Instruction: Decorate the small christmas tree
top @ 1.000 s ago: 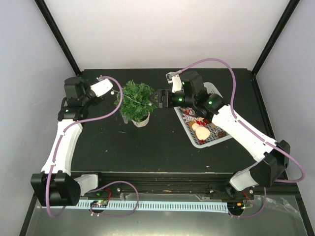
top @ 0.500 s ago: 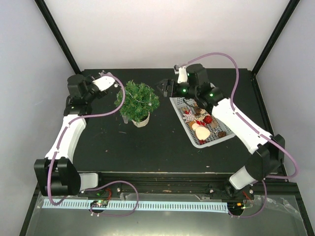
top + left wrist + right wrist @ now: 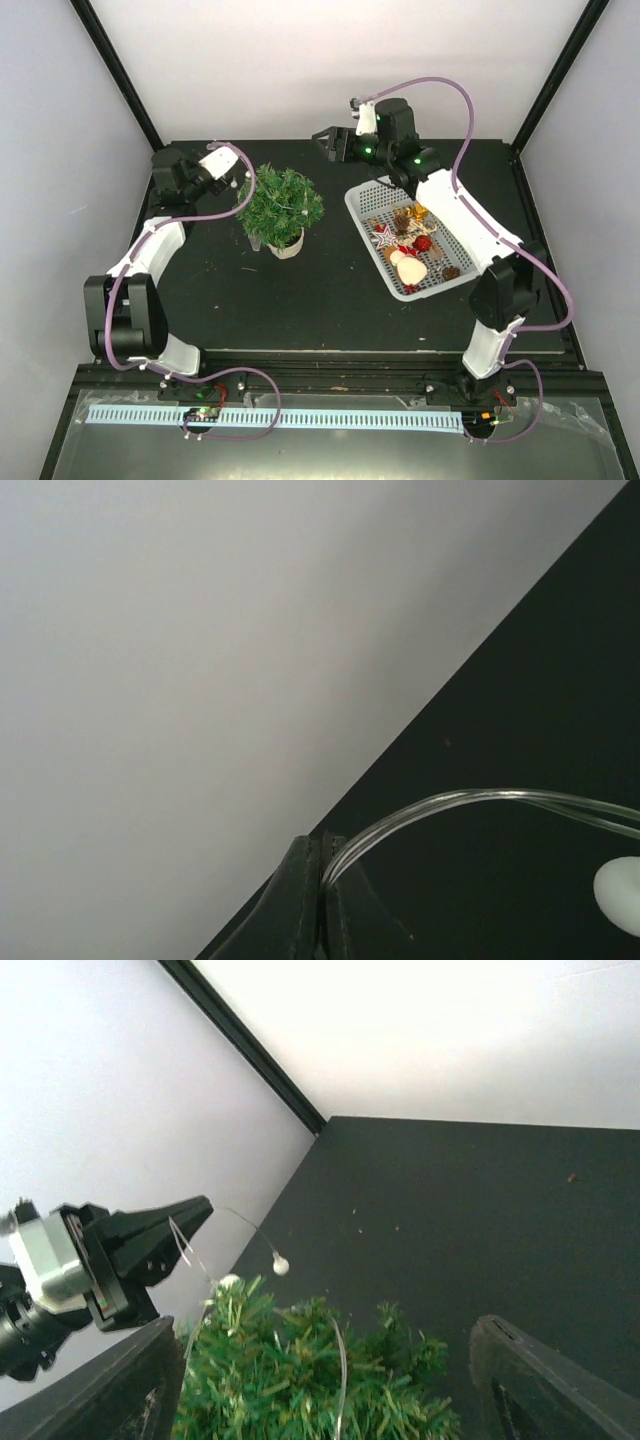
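The small christmas tree (image 3: 283, 203) stands in its white pot (image 3: 286, 244) at the middle left of the black table. A clear wire garland (image 3: 470, 798) with small white beads (image 3: 281, 1265) lies over the tree's top. My left gripper (image 3: 232, 168) is shut on the end of this wire just left of the treetop; its pads (image 3: 305, 880) pinch the wire. It also shows in the right wrist view (image 3: 185, 1215). My right gripper (image 3: 325, 142) is open and empty, raised behind and right of the tree.
A white basket (image 3: 350, 198) at the right holds several ornaments, among them a red-and-white star (image 3: 384, 239), a red ball (image 3: 423, 242) and a cream piece (image 3: 410, 268). White walls and black frame posts enclose the table's far side.
My right gripper has pulled back from the tree's right side toward the far edge and risen. My left gripper has shifted toward the back, still holding the wire.
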You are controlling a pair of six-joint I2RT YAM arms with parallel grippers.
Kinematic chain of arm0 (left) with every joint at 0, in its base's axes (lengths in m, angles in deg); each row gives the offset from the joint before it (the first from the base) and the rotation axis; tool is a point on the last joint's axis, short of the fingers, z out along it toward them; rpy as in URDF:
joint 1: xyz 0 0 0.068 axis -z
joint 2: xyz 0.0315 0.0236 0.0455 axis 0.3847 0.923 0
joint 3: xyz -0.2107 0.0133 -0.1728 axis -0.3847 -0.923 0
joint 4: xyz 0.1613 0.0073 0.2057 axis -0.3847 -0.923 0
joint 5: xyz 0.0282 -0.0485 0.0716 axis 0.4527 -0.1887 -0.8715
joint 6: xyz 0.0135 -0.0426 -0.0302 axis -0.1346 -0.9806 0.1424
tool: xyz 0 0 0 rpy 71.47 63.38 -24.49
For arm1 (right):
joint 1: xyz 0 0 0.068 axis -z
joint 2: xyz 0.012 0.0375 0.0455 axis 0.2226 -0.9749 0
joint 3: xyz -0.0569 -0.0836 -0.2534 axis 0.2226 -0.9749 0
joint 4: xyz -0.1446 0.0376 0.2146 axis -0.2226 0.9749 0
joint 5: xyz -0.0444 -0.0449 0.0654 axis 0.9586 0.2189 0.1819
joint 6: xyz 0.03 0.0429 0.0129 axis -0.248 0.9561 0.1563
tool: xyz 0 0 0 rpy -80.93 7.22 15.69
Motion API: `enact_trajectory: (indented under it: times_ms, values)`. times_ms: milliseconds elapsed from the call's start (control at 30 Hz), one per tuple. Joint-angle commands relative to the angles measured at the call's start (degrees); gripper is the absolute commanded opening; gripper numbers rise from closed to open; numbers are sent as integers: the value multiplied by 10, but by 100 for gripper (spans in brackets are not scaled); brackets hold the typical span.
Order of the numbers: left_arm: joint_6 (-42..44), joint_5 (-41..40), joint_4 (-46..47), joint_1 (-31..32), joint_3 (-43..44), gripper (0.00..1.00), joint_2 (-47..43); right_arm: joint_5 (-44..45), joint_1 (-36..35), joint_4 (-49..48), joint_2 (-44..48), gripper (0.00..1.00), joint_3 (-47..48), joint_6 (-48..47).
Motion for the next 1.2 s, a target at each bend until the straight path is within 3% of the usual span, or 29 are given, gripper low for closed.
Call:
enact_trajectory:
  times_ms: [0, 267, 500, 567, 633, 733, 800, 967, 1167]
  values:
    - [-56, 78, 80, -8, 25, 2, 18, -35, 22, -11, -47, 76, 49, -31]
    - [-121, 216, 121, -12, 56, 8, 82, -85, 34, -21, -105, 72, 93, -36]
    - [-149, 268, 148, -12, 73, 18, 122, -92, 34, -23, -108, 74, 84, -36]
    - [-135, 263, 125, -12, 78, 32, 127, -92, 34, -22, -107, 76, 81, -38]
    - [-116, 249, 108, -12, 78, 61, 129, -90, 35, -21, -105, 77, 80, -38]
    - [-92, 224, 91, -14, 78, 68, 129, -89, 34, -21, -101, 78, 74, -36]
    - [-88, 218, 87, -17, 76, 97, 128, -88, 34, -20, -98, 78, 71, -35]
    - [-69, 168, 47, -21, 87, 99, 129, -77, 34, -6, -85, 79, 62, -39]
    - [-126, 115, 24, -39, 115, 99, 122, -45, 34, 21, -58, 79, 48, -54]
